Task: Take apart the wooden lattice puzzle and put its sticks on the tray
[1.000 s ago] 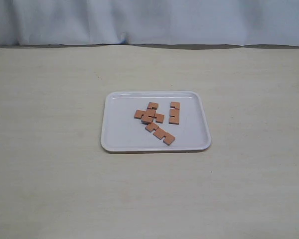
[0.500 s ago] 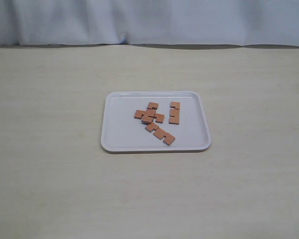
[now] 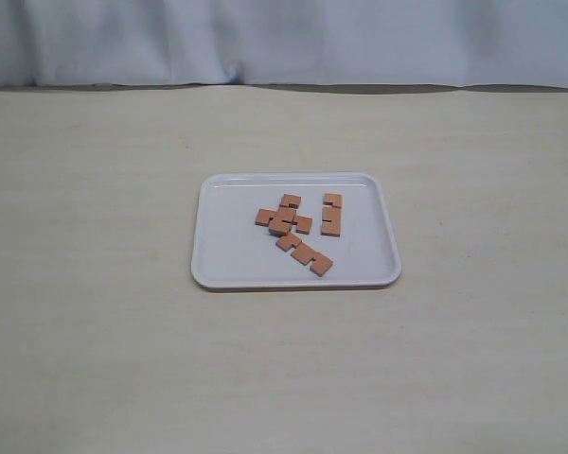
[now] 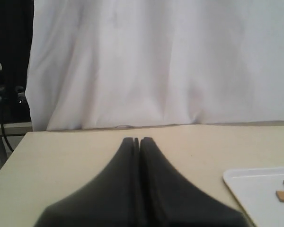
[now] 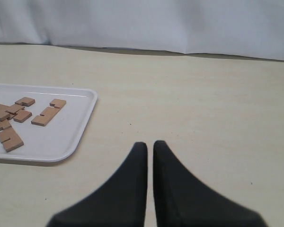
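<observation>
Sticks [image 5: 19, 118] apart from right end effector [image 5: 147, 144]

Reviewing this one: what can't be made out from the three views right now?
Exterior view: the two crossed sticks on the tray are too small to tell interlocked from merely overlapping; both arms are out of frame.
Left wrist view: the frame edge cuts off most of the tray.
Right wrist view: the frame edge cuts off one end of the tray; the right hand hides the table beneath it.
</observation>
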